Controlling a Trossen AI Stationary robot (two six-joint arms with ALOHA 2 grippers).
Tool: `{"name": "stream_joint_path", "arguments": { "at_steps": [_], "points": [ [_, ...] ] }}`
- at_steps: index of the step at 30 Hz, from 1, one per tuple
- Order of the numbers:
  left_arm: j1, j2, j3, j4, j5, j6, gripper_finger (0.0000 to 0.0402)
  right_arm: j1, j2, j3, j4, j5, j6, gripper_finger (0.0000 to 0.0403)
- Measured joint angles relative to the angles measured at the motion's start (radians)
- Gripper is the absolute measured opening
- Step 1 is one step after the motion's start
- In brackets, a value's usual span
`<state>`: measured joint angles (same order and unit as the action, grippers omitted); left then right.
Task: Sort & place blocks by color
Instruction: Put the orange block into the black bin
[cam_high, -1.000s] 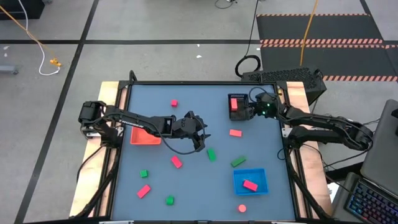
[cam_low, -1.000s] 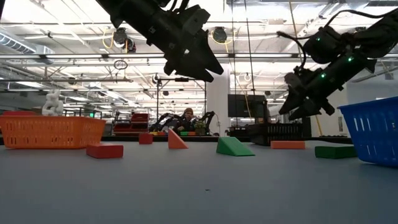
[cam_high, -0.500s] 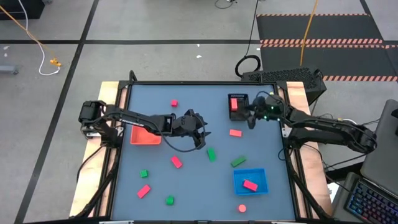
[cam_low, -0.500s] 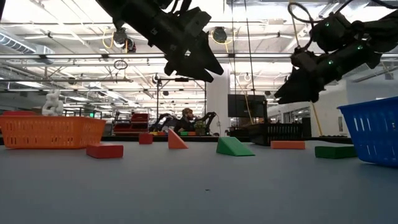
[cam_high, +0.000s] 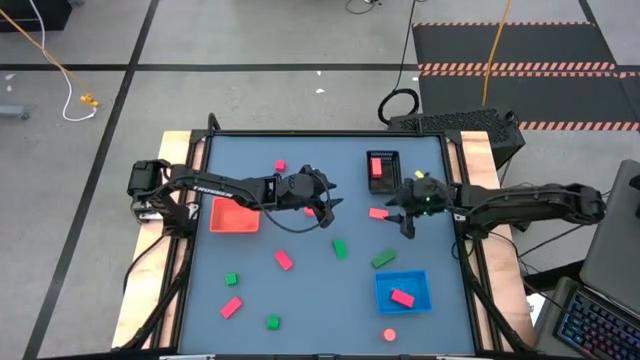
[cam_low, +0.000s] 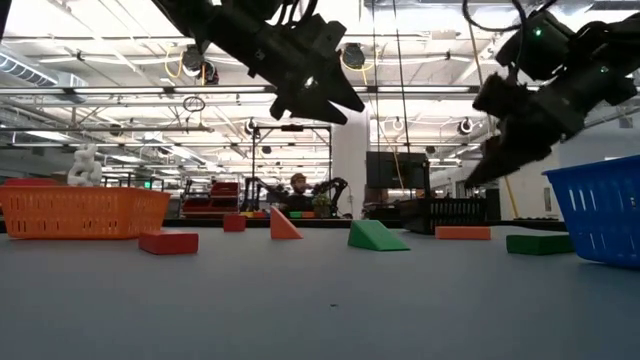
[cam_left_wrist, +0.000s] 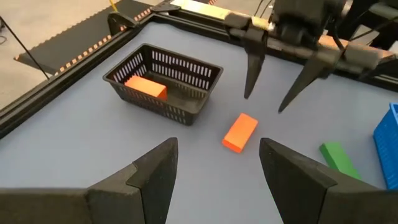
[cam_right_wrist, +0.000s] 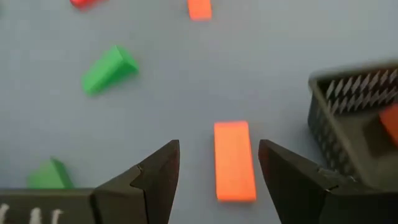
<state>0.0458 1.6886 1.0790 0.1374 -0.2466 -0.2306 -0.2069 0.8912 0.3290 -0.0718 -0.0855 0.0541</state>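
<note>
Right gripper (cam_high: 404, 222) over surface (cam_high: 300, 300) near right side, fingers apart, hanging just above orange-red bar (cam_high: 378, 213); bar lies flat between finger lines in right wrist view (cam_right_wrist: 234, 161), untouched. Black tray (cam_high: 381, 168) just beyond bar, holding one red block (cam_high: 376, 165). Left gripper (cam_high: 325, 205) raised above mid-surface, fingers apart, empty. Blue tray (cam_high: 402, 290) holds pink block (cam_high: 402, 297). Orange-red tray (cam_high: 233, 216) under left arm. Green blocks (cam_high: 383, 260) and pink blocks (cam_high: 284, 260) scattered loose on surface.
</note>
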Motion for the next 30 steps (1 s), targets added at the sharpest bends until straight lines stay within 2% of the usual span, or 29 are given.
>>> {"name": "stream_joint_path", "arguments": {
  "at_steps": [4, 9, 17, 21, 26, 30],
  "points": [
    [0.01, 0.0, 0.0, 0.001, 0.002, 0.001, 0.023, 0.029, 0.062, 0.0, -0.015, 0.064, 0.002, 0.0212],
    [0.02, 0.0, 0.0, 0.003, 0.001, 0.009, 0.023, 0.032, 0.149, 0.0, 0.008, 0.085, 0.006, 0.0214],
    [0.023, 0.0, 0.0, 0.003, 0.001, 0.018, 0.023, 0.032, 0.277, 0.0, 0.132, 0.111, 0.012, 0.0245],
    [0.023, 0.0, 0.0, -0.001, 0.001, 0.038, 0.023, 0.032, 0.336, 0.0, 0.149, 0.111, 0.012, 0.0247],
    [0.023, 0.0, 0.0, -0.011, 0.001, 0.044, 0.023, 0.032, 0.38, 0.003, 0.195, 0.114, 0.011, 0.0211],
    [0.023, 0.0, 0.0, -0.015, 0.001, 0.045, 0.023, 0.032, 0.375, 0.001, 0.219, 0.111, -0.024, 0.0135]
  ]
}}
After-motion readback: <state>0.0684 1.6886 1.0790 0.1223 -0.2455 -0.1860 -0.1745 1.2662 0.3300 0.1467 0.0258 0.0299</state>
